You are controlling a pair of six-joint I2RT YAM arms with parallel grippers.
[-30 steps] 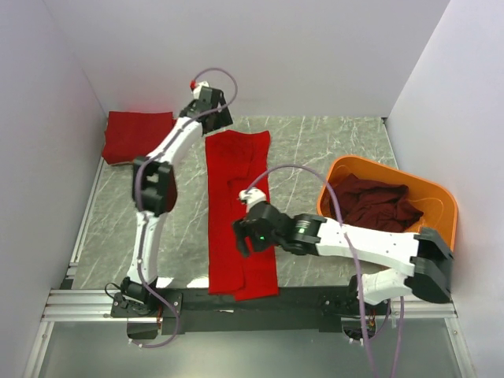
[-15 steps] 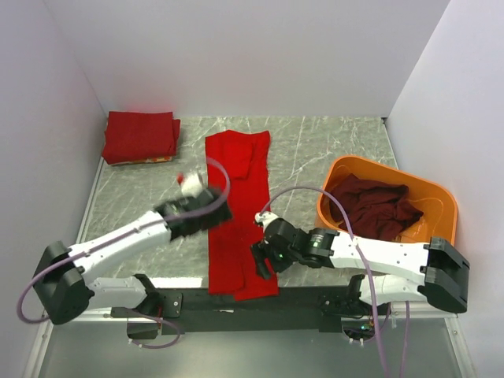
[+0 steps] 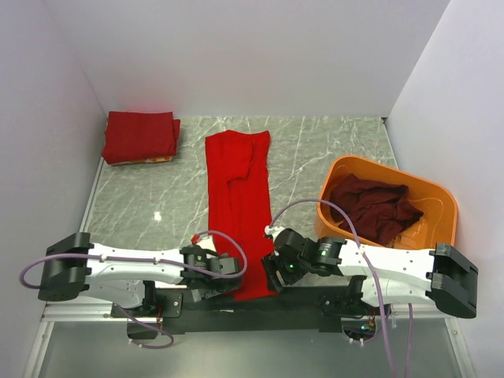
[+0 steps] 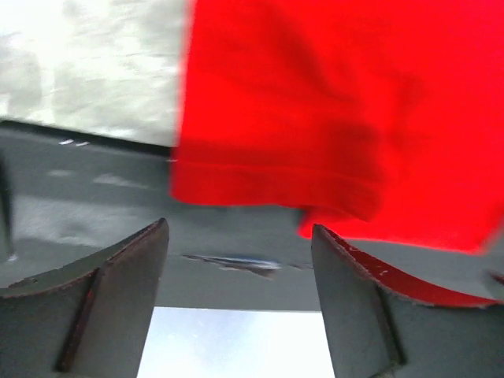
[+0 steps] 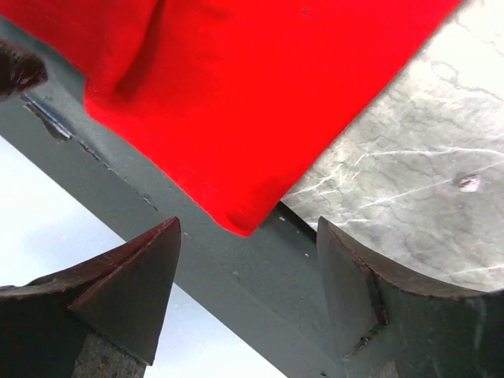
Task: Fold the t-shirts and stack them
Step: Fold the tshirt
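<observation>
While a folded red stack (image 3: 140, 136) sits far left, one red t-shirt (image 3: 239, 205) lies half-folded on the table (image 3: 315, 150); left hand (image 4: 240, 236) and right hand (image 5: 248, 226) gape empty at its near hem. Maroon shirts (image 3: 370, 206), perhaps several, wait in the orange tub (image 3: 437, 206).

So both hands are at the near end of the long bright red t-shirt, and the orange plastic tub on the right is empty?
Not quite: the orange plastic tub is not empty, it holds crumpled dark maroon clothing, as the top view shows. The rest stands: the left hand and the right hand are both at the near end of the long bright red t-shirt.
</observation>
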